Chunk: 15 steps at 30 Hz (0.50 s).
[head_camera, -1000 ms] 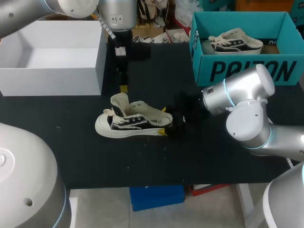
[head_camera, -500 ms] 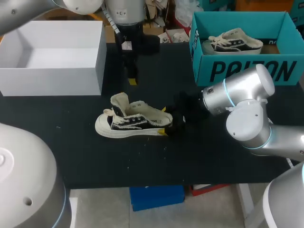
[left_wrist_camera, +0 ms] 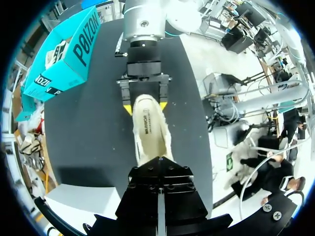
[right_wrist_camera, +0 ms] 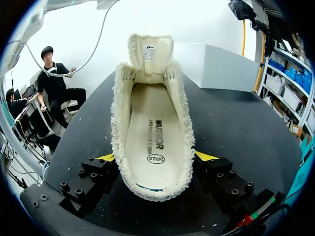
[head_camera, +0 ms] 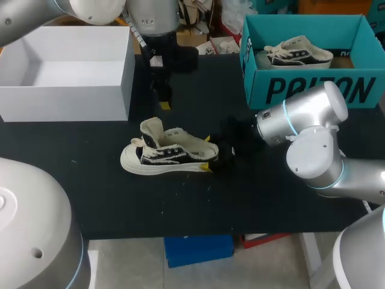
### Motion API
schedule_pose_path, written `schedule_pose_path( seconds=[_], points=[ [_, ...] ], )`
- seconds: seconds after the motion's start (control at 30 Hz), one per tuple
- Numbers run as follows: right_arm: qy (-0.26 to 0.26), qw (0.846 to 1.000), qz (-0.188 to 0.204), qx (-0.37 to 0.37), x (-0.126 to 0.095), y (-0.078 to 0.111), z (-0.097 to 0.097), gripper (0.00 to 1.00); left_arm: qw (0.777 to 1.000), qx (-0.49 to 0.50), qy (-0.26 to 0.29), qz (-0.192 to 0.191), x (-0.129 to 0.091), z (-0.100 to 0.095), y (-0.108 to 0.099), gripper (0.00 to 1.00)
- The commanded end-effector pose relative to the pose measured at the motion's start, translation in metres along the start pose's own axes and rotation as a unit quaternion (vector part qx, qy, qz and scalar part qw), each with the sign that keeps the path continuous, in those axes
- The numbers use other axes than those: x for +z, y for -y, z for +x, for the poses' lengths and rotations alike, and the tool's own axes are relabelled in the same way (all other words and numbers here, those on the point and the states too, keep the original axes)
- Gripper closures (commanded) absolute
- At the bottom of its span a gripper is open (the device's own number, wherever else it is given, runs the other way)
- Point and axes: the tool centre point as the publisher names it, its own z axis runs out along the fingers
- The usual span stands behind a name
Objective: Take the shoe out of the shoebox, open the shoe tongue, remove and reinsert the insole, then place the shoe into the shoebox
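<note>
A cream and black shoe (head_camera: 165, 155) lies on its sole in the middle of the black table (head_camera: 108, 192), toe to the left. My right gripper (head_camera: 206, 153) is shut on its heel, one yellow tip against each side (right_wrist_camera: 156, 157). The tongue (right_wrist_camera: 150, 51) stands pulled up, and the insole (right_wrist_camera: 153, 132) lies flat inside. My left gripper (head_camera: 163, 103) hangs shut and empty above the table, behind the tongue. In the left wrist view the shoe (left_wrist_camera: 150, 132) lies ahead of my left gripper (left_wrist_camera: 158, 194), with the right gripper (left_wrist_camera: 145, 104) at its far end.
An open white box (head_camera: 66, 90) stands at the back left. A teal shoebox (head_camera: 313, 87) at the back right holds a second shoe (head_camera: 298, 53). The left arm (head_camera: 150, 24) reaches in between the two boxes.
My left gripper has drawn back from the shoe's tongue, a little up and to the right. The shoe and my right arm have not moved.
</note>
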Motion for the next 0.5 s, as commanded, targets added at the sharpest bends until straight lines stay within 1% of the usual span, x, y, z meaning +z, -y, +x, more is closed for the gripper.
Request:
schedule_pose_path(
  seconds=[0.03, 0.1, 0.13, 0.17, 0.27, 0.33, 0.5],
  points=[
    [0.001, 1.000, 0.001, 0.001, 0.003, 0.005, 0.000, 1.00, 1.000, 0.000, 0.001, 0.000, 0.002, 0.000, 0.000, 1.00],
    [0.001, 1.000, 0.001, 0.001, 0.003, 0.005, 0.000, 1.00, 1.000, 0.000, 0.001, 0.000, 0.002, 0.000, 0.000, 1.00],
    [0.001, 1.000, 0.001, 0.001, 0.003, 0.005, 0.000, 1.00, 1.000, 0.001, 0.005, -0.001, 0.005, -0.004, 0.002, 1.00],
    [0.001, 1.000, 0.001, 0.001, 0.003, 0.005, 0.000, 1.00, 1.000, -0.003, 0.014, -0.007, 0.006, -0.005, 0.003, 1.00],
    [0.001, 1.000, 0.001, 0.001, 0.003, 0.005, 0.000, 1.00, 1.000, 0.000, 0.023, 0.001, 0.012, -0.013, 0.006, 1.00],
    [0.001, 1.000, 0.001, 0.001, 0.003, 0.005, 0.000, 1.00, 1.000, 0.005, 0.015, 0.010, 0.022, -0.022, 0.008, 1.00],
    [0.001, 1.000, 0.001, 0.001, 0.003, 0.005, 0.000, 1.00, 1.000, 0.013, 0.008, 0.016, 0.037, -0.036, 0.012, 1.00]
  ],
)
